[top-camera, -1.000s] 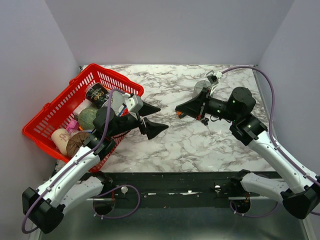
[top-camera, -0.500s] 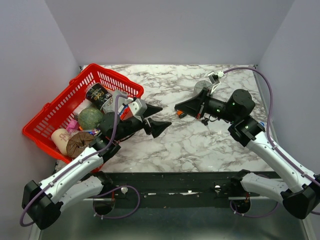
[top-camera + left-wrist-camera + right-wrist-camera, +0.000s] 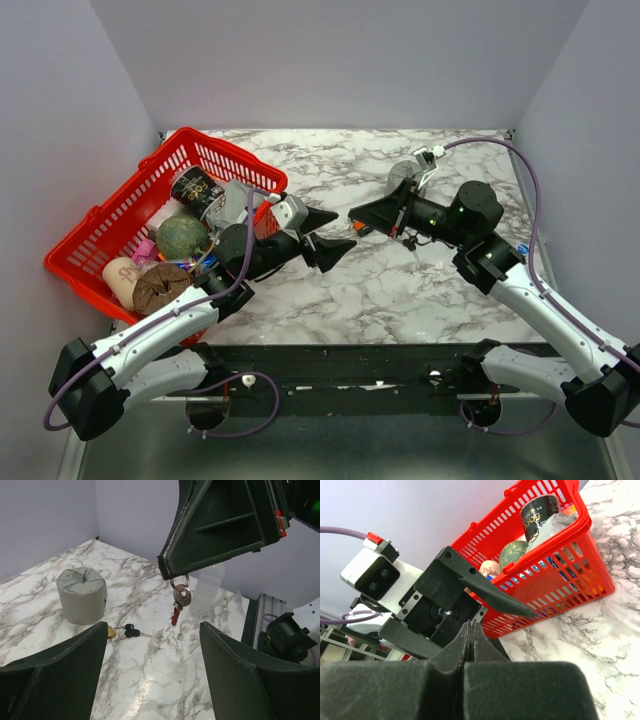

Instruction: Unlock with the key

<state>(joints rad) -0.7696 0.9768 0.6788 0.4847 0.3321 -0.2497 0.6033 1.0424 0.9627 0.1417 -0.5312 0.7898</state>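
While the left hand hovers released, jaws wide with nothing between them, the key hangs above the marble surface, just right of centre in the left wrist view. The right hand is clenched on a dangling keyring at upper centre.

The left arm and right arm share white link shells and black joint housings. A purple cable trails along each. The left hand and right hand have black, wedge-shaped fingers. Behind the left hand sits a white camera block with a red tab. Behind the right hand glows a green light.
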